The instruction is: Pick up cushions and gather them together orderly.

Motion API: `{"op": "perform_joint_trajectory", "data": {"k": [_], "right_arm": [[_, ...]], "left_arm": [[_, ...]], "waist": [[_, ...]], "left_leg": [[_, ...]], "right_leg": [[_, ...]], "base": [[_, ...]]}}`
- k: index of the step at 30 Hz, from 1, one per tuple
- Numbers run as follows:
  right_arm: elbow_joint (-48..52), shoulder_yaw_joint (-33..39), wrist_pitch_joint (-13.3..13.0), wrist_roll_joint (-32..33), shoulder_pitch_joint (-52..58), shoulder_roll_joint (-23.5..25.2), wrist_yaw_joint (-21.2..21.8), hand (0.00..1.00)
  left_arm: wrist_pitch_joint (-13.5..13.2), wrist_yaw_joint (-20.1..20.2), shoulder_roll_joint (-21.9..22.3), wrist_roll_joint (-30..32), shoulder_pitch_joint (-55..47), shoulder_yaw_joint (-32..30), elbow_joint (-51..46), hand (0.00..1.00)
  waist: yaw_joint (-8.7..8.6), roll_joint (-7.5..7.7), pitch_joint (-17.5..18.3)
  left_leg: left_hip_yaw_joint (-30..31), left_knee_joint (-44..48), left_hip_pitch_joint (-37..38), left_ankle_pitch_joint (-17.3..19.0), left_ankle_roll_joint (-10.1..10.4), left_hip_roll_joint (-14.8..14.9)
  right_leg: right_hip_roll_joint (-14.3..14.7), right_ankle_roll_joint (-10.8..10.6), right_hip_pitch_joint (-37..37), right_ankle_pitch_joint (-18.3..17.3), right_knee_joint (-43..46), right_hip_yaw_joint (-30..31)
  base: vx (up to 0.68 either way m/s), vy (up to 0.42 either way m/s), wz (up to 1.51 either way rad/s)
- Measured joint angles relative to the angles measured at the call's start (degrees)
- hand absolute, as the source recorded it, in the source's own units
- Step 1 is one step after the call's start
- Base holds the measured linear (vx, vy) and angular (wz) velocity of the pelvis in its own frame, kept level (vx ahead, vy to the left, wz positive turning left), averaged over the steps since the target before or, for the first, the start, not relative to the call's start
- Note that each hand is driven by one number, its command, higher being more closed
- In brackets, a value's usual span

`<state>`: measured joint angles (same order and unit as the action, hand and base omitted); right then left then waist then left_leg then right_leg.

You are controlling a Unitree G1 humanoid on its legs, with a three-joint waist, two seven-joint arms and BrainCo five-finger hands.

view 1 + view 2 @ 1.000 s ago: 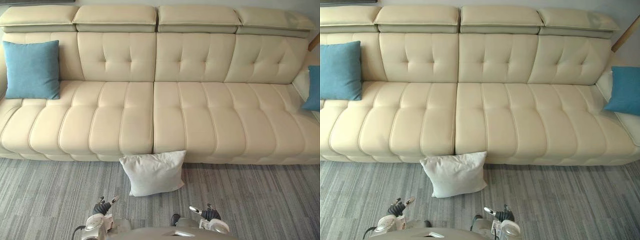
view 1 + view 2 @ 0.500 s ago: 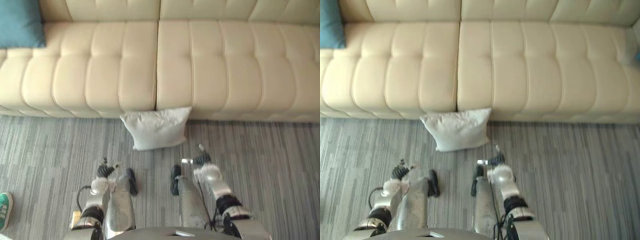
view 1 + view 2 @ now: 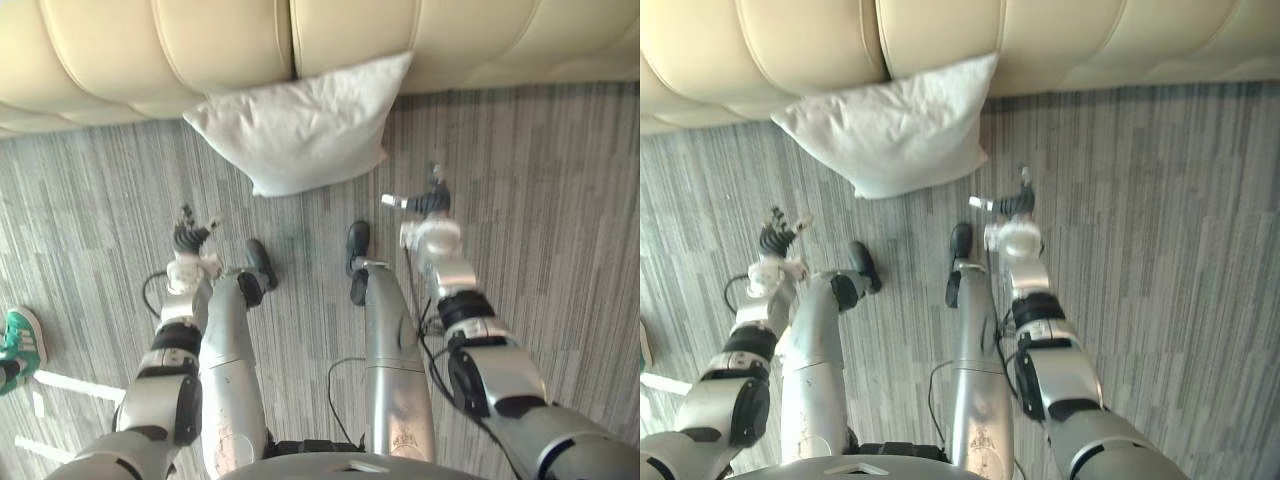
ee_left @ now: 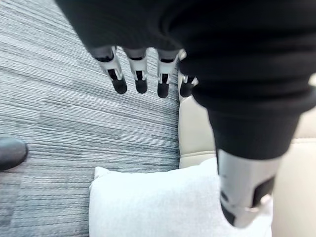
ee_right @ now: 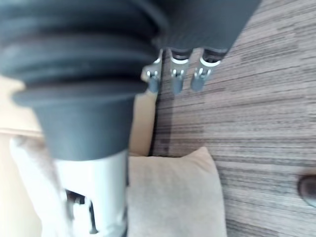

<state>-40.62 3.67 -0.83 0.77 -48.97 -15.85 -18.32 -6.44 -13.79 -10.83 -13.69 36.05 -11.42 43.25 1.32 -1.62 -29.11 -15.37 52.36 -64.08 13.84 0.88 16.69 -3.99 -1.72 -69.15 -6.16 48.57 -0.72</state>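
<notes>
A white cushion [image 3: 300, 125] leans on the grey carpet against the front of the cream sofa [image 3: 150, 50]; it also shows in the wrist views [image 4: 153, 202] [image 5: 177, 197]. My left hand [image 3: 190, 240] hangs over the carpet, below and to the left of the cushion, its fingers [image 4: 139, 74] straight and holding nothing. Below the cushion's right corner is my right hand [image 3: 425, 205], fingers [image 5: 175, 79] straight, apart from the cushion and empty.
The cream sofa's seat front [image 3: 940, 40] runs across the top of the view. Grey striped carpet [image 3: 560, 200] spreads to both sides. A person's green shoe [image 3: 18, 345] stands at the far left edge.
The camera has tipped further down and come closer: sofa back and blue cushions have left the view, the white cushion looks larger. Both hands reach forward nearer the cushion.
</notes>
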Motion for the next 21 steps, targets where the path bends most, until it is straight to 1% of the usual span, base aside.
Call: {"op": "perform_joint_trajectory", "data": {"k": [3,5,6,7,11,14,15,17,18,20,21], "right_arm": [[-0.01,0.27,-0.02,1.11,-4.05,-0.82,-1.36,0.00],[-0.66,1.75,0.01,2.44,-8.13,-1.04,-2.30,0.00],[-0.82,1.77,0.02,2.91,-8.90,-1.16,-2.42,0.00],[-0.88,1.76,0.04,5.12,-10.96,-1.36,-3.44,0.00],[-0.98,1.46,0.07,8.06,-14.57,-1.70,-4.22,0.00],[-0.86,0.47,0.08,8.02,-17.19,-1.50,-4.46,0.00],[-0.63,-1.02,0.08,7.92,-18.11,-1.37,-4.81,1.00],[-0.48,-1.84,0.06,7.90,-19.64,-0.35,-5.53,1.00],[0.06,-2.95,0.06,7.88,-21.25,0.98,-6.22,1.00],[2.49,-3.79,-0.19,7.85,-22.40,3.50,-6.54,1.00],[3.48,-4.20,-0.18,7.86,-23.06,4.82,-6.91,1.00]], "left_arm": [[-0.47,-1.06,-1.00,-0.87,3.20,-0.98,-0.05,0.00],[-0.55,-2.26,-1.94,-2.16,6.85,-2.00,-0.44,0.00],[-0.58,-2.45,-2.06,-2.50,7.47,-2.08,-0.73,0.00],[-0.73,-3.18,-2.21,-3.10,9.01,-2.11,-1.87,0.00],[-0.98,-3.73,-2.80,-3.54,12.19,-1.94,-2.64,0.00],[-1.07,-4.83,-2.85,-3.46,14.20,-1.58,-5.12,0.00],[-1.08,-5.44,-2.87,-3.05,14.99,-1.23,-5.82,0.00],[-1.09,-6.25,-2.80,-1.74,16.05,-0.82,-6.77,0.00],[-1.08,-7.40,-2.74,-0.86,16.86,-0.87,-6.83,1.00],[-0.93,-8.98,-2.33,0.51,18.01,-0.86,-6.83,1.00],[-0.91,-9.64,-2.12,0.56,18.89,-0.86,-6.84,1.00]], "waist": [[-0.09,-0.02,-0.26],[-0.12,-0.04,-1.04],[-0.12,0.03,-1.22],[-0.11,0.02,-1.29],[-0.09,0.04,-1.30],[-0.09,0.03,-1.33],[-0.11,0.03,-1.33],[-0.11,0.03,-1.33],[-0.08,0.03,-1.33],[-0.06,0.03,-1.33],[-0.05,0.03,-1.33]], "left_leg": [[0.48,1.05,-3.63,-0.30,-0.17,0.02],[1.21,2.00,-7.00,-0.78,-0.18,0.02],[1.24,2.11,-7.48,-0.84,-0.22,0.04],[1.35,2.79,-9.39,-1.00,-0.30,0.05],[1.79,4.40,-12.55,-1.19,-0.40,0.27],[2.54,5.45,-14.55,-1.19,-0.41,0.35],[2.77,5.59,-15.09,-1.24,-0.51,0.43],[2.77,5.56,-15.53,-1.26,-0.75,0.45],[2.78,5.54,-16.01,-1.35,-0.72,0.70],[2.81,5.44,-16.37,-1.53,-0.50,0.90],[2.90,5.40,-16.58,-1.80,-0.06,0.91]], "right_leg": [[-0.11,0.01,-3.65,0.01,1.41,0.02],[-0.23,0.01,-6.82,0.00,2.77,-0.21],[-0.27,0.01,-7.26,0.00,2.90,-0.26],[-0.46,0.11,-9.42,-0.07,4.00,-0.24],[-0.52,0.13,-12.50,-0.10,5.68,-0.30],[-0.53,0.01,-14.11,-0.19,6.65,-0.57],[-0.51,-0.19,-14.51,-0.31,6.74,-0.78],[-0.50,-0.33,-15.00,-0.40,6.52,-0.78],[-0.21,-0.32,-15.40,-0.37,6.32,-0.80],[0.15,-0.26,-15.86,-0.33,6.28,-0.78],[0.21,-0.11,-16.12,-0.24,6.33,-0.79]], "base": [[-0.05,-0.018,0.09],[-0.05,-0.014,0.12],[-0.04,-0.010,0.12],[-0.02,-0.005,0.09],[-0.01,-0.001,0.03],[-0.01,0.005,0.01],[-0.04,0.011,0.03],[-0.04,0.004,0.01],[-0.05,-0.003,-0.06],[-0.04,-0.007,-0.05],[0.00,0.000,0.00]]}}
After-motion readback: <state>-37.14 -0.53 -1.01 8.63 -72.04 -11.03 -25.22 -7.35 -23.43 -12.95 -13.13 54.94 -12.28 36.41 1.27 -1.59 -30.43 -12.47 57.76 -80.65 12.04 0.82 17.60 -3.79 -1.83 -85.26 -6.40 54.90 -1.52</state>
